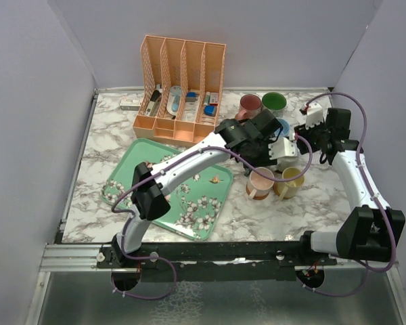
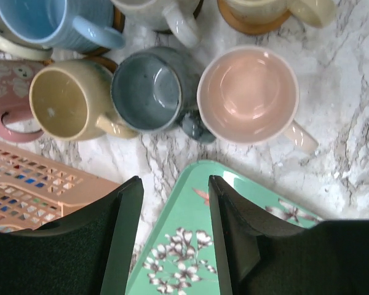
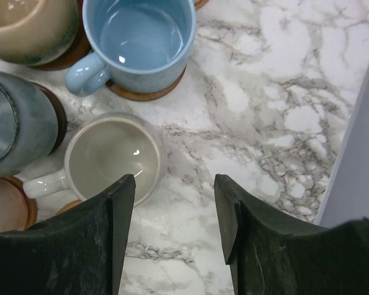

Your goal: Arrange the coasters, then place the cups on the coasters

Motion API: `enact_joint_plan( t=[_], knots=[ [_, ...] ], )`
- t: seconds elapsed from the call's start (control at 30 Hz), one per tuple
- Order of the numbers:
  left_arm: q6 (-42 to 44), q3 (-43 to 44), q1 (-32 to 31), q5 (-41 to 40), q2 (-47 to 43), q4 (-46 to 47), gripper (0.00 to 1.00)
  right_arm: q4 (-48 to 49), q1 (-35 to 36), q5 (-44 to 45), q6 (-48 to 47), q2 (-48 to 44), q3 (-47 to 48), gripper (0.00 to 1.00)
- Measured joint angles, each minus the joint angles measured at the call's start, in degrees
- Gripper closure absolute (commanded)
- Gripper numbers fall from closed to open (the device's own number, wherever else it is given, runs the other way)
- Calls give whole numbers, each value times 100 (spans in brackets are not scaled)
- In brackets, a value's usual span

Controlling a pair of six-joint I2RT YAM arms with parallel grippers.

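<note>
Standing beyond left pincer (image 2: 173, 184), grey-blue cup (image 2: 146, 89)

Just ahead of the left gripper (image 2: 174, 183), a grey-blue mug (image 2: 146, 89) is seen upright and empty, flanked by a pale yellow mug (image 2: 66, 101) on its left and a pink mug (image 2: 248, 95) on its right. Ahead of the right gripper (image 3: 174, 179), a blue mug (image 3: 138, 34) is set on a brown coaster (image 3: 149, 93). A cream mug (image 3: 114, 157) is stood nearer, beside the left finger.
</note>
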Motion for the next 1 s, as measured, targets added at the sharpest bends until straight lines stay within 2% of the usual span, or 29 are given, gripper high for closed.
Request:
enact_joint_plan(
  t=[0.17,0.3,0.47,0.6,0.7,0.77,1.0],
  knots=[
    [44,-1078,280,-219,-826,363,49,-39,0,7,-114,140,428,38],
    [-20,-1899,942,-354,-1473,800,46,-142,0,4,-146,317,811,30],
    [-315,-3027,2087,-494,-2302,1768,32,-382,0,-22,-66,949,1862,22],
    [-682,-3888,2968,-608,-2953,2634,20,-407,22,-24,74,1220,2199,19],
    [-970,-4422,3578,-627,-3333,3268,3,-402,46,-46,251,1250,2201,12],
    [-1196,-4784,3976,-656,-3574,3683,1,-341,46,-122,382,1246,2181,7],
    [-1967,-5877,4979,-782,-4391,4833,1,-31,50,-503,990,1169,1978,2]
  ],
)
